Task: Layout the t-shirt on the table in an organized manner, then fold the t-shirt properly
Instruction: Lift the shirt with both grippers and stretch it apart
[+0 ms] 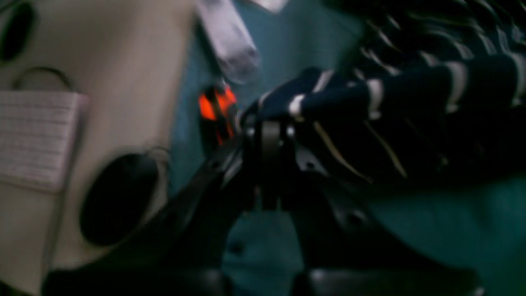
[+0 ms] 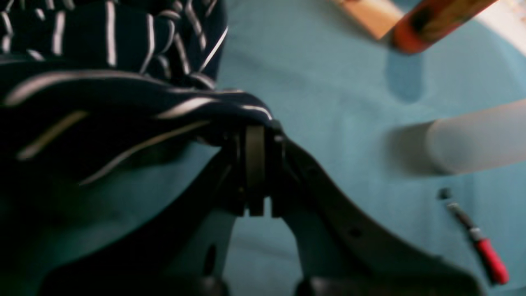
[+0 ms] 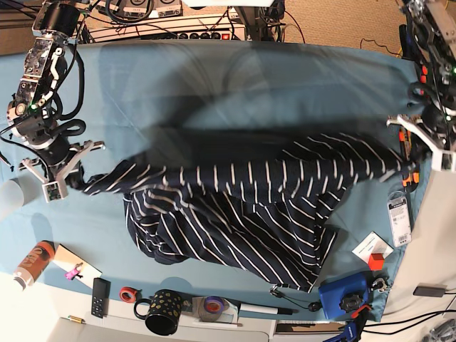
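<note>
Black cables loop round the right arm [image 3: 44, 71], pale brackets at its wrist; beneath the left arm [image 3: 427, 85] lies a black-and-orange tool; both sets of jaws are black, screw-studded.

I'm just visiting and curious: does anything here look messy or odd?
Yes. The t-shirt isn't flat: it's stretched between the two grippers, with its lower part bunched and wrinkled on the table.

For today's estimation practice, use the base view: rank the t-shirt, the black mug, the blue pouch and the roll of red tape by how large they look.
1. t-shirt, by far the largest
2. blue pouch
3. mug, close to the pouch in size, so that order is unsure
4. red tape, clearly the smallest
</note>
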